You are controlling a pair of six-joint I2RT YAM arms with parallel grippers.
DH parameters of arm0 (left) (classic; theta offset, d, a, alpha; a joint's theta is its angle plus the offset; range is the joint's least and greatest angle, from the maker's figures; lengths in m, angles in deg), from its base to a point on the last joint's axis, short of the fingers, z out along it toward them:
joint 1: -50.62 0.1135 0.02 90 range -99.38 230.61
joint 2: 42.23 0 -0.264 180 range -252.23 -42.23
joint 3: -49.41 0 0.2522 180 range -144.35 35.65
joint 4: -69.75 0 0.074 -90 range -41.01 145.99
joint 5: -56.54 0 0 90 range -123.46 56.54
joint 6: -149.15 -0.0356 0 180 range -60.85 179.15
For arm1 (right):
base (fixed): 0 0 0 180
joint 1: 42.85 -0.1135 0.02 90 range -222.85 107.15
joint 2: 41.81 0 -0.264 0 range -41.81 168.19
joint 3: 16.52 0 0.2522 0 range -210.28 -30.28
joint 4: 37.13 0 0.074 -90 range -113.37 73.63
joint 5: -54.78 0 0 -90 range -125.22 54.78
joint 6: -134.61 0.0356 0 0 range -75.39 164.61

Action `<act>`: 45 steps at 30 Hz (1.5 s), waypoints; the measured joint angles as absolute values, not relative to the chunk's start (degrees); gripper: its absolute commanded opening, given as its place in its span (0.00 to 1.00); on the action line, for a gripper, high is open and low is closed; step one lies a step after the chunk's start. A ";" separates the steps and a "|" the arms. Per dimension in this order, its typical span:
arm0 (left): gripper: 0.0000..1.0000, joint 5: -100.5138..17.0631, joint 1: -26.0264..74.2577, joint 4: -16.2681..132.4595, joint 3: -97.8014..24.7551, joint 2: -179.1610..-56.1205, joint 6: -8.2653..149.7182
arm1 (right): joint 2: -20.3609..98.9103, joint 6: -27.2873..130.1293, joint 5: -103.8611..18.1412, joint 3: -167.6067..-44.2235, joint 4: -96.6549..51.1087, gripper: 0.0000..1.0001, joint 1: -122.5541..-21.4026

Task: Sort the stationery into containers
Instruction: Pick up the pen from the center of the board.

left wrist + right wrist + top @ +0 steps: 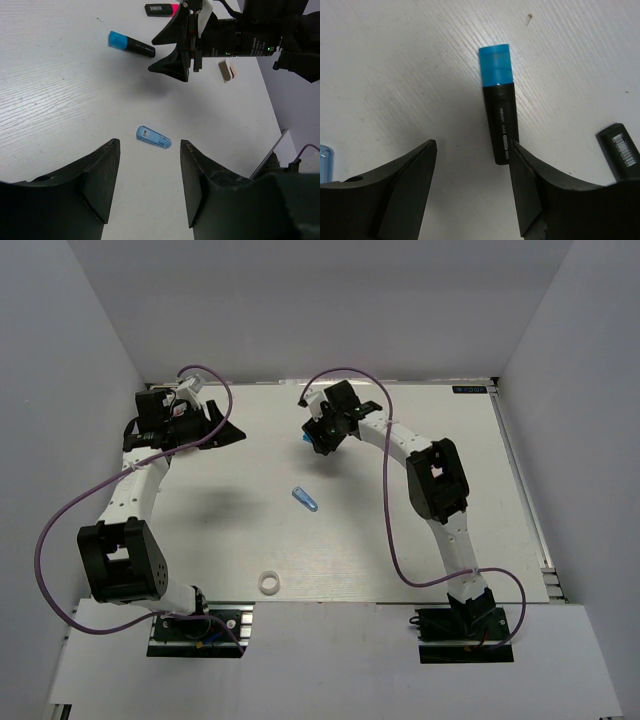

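A black marker with a blue end (499, 100) lies on the white table just ahead of my right gripper (472, 190), which is open and low over it, the marker's black tail beside the right finger. It also shows in the left wrist view (131, 45) and, partly hidden under the right gripper (320, 435), from above (308, 442). A translucent blue tube (305, 498) lies mid-table, ahead of my open, empty left gripper (150, 185), which hovers at the back left (228, 430). A pink-ended marker (161, 9) lies beyond. A white tape ring (268, 583) sits near the front. No tub is in view.
A small white and orange item (226, 70) lies past the right gripper. A second black marker body (620, 152) lies to the right of the blue-ended one. White walls (90, 390) enclose the table on three sides. Purple cables (390, 530) loop beside both arms.
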State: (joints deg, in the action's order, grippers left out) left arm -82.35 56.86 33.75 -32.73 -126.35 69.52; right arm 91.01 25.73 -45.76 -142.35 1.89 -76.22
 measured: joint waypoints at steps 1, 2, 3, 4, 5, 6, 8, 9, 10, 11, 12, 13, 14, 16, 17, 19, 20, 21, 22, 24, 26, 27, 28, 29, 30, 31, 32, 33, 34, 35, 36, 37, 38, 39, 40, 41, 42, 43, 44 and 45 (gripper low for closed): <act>0.61 -82.35 56.86 33.75 -32.73 -126.35 69.47 | 91.01 25.36 -45.79 -142.35 1.80 0.66 -75.98; 0.61 -82.35 56.86 33.75 -32.73 -126.37 69.45 | 91.01 24.90 -45.79 -142.35 1.73 0.66 -75.76; 0.61 -82.35 56.86 33.75 -32.73 -126.39 69.45 | 91.01 24.51 -45.79 -142.35 1.71 0.66 -75.45; 0.61 -82.35 56.86 33.75 -32.73 -126.44 69.41 | 91.03 24.22 -45.79 -142.35 1.67 0.66 -75.28; 0.61 -82.35 56.86 33.75 -32.73 -126.48 69.39 | 91.10 23.90 -45.83 -142.35 1.52 0.65 -75.04; 0.61 -82.35 56.86 33.75 -32.73 -126.57 69.32 | 91.20 23.55 -45.90 -142.35 1.28 0.64 -74.80; 0.61 -82.35 56.86 33.73 -32.73 -126.81 69.21 | 91.77 23.09 -46.05 -142.37 0.49 0.60 -74.29; 0.61 -82.35 56.86 33.73 -32.76 -126.96 69.19 | 92.14 22.98 -46.20 -142.37 0.27 0.59 -74.05; 0.61 -82.35 56.86 33.71 -32.76 -127.16 69.10 | 92.54 22.91 -46.44 -142.37 0.05 0.58 -73.92; 0.61 -82.33 56.86 33.71 -32.76 -127.27 69.06 | 92.91 22.87 -46.66 -142.37 -0.19 0.55 -73.81; 0.61 -82.33 56.86 33.69 -32.76 -127.33 69.04 | 93.41 22.72 -47.08 -142.37 -0.58 0.54 -73.62; 0.61 -82.33 56.86 33.69 -32.76 -127.33 69.04 | 93.76 22.61 -47.38 -142.37 -0.87 0.53 -73.51; 0.61 -82.33 56.86 33.71 -32.76 -127.33 69.02 | 94.16 22.45 -47.75 -142.37 -0.98 0.52 -73.37; 0.61 -82.30 56.86 33.69 -32.76 -127.33 69.02 | 94.96 22.08 -48.48 -142.75 -0.87 0.48 -73.29; 0.61 -82.30 56.86 33.69 -32.76 -127.33 68.99 | 95.49 21.86 -48.74 -143.14 -0.87 0.47 -73.27; 0.62 -82.30 56.86 33.71 -32.76 -127.33 68.99 | 96.36 21.67 -49.26 -143.80 -0.87 0.44 -73.29; 0.62 -82.28 56.86 33.69 -32.76 -127.33 69.02 | 96.49 21.47 -49.52 -144.01 -0.93 0.43 -73.29; 0.62 -82.26 56.86 33.69 -32.76 -127.33 69.04 | 96.58 21.34 -49.61 -144.14 -0.87 0.43 -73.29; 0.62 -82.26 56.86 33.73 -32.76 -127.33 69.08 | 96.58 21.23 -49.70 -144.14 -0.87 0.42 -73.29; 0.62 -82.30 56.86 34.01 -32.60 -127.33 69.58 | 96.58 20.79 -49.90 -144.06 -0.93 0.36 -73.29; 0.63 -82.48 56.86 34.60 -31.97 -127.33 70.30 | 96.58 20.16 -50.20 -143.64 -1.48 0.23 -73.29; 0.63 -82.59 56.86 35.06 -31.38 -127.33 70.70 | 96.54 20.14 -50.44 -143.29 -2.05 0.18 -73.29; 0.62 -82.70 56.81 35.06 -31.01 -127.38 71.16 | 96.38 20.05 -50.75 -142.86 -2.68 0.09 -73.27; 0.62 -82.85 56.77 35.11 -30.81 -127.64 71.40 | 96.10 20.03 -50.86 -142.27 -3.34 0.04 -73.27; 0.62 -83.02 56.68 35.15 -30.81 -128.08 71.73 | 95.51 20.03 -51.10 -141.02 -4.28 0.00 -73.27; 0.62 -83.18 56.55 35.37 -30.81 -128.67 72.05 | 94.83 20.12 -51.45 -139.86 -4.84 0.00 -73.27; 0.63 -83.29 56.40 35.50 -30.81 -129.30 72.38 | 93.85 20.27 -51.86 -138.11 -5.59 0.00 -73.29; 0.63 -83.35 56.27 35.52 -30.81 -129.98 72.60 | 92.95 20.40 -52.17 -136.71 -5.63 0.00 -73.31; 0.63 -83.44 56.11 35.72 -30.72 -130.59 73.10 | 91.58 20.90 -52.63 -134.48 -6.22 0.00 -73.35; 0.63 -83.51 55.96 36.03 -30.66 -131.07 73.45 | 89.98 21.41 -53.15 -132.19 -6.37 0.00 -73.35; 0.63 -83.57 55.76 36.57 -30.50 -131.64 73.87 | 88.56 21.80 -53.66 -130.16 -6.33 0.00 -73.35; 0.63 -83.68 55.63 36.97 -30.42 -132.08 74.35 | 86.88 22.26 -54.42 -127.95 -6.48 0.00 -73.42; 0.62 -83.77 55.39 37.38 -30.35 -132.69 74.85 | 85.22 22.96 -55.19 -126.09 -6.51 0.00 -73.40; 0.62 -83.86 55.22 37.84 -30.24 -133.24 75.40 | 83.69 23.46 -55.91 -124.63 -6.53 0.00 -73.42; 0.63 -83.99 55.04 38.60 -29.89 -133.78 76.05 | 81.94 24.12 -56.85 -123.12 -6.86 0.00 -73.53; 0.63 -84.03 54.84 39.19 -29.41 -134.24 76.60 | 80.21 24.77 -57.79 -121.94 -7.03 0.00 -73.62; 0.63 -84.10 54.67 39.59 -28.89 -134.63 77.15 | 78.53 25.36 -58.73 -120.98 -7.23 0.00 -73.66; 0.63 -84.10 54.47 39.85 -28.54 -135.03 77.54 | 76.93 26.00 -59.75 -120.32 -7.40 0.00 -73.72; 0.63 -84.16 54.25 39.92 -28.41 -135.55 78.00 | 75.34 26.50 -60.82 -119.77 -7.77 0.00 -73.79; 0.63 -84.21 53.95 40.27 -28.41 -136.14 78.44 | 73.89 27.07 -61.90 -119.51 -8.01 0.00 -73.96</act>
State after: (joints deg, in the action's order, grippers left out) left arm -84.21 53.95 40.27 -28.41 -136.14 78.44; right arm 73.89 27.07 -61.90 -119.51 -8.01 -73.96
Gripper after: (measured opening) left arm 0.632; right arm 0.350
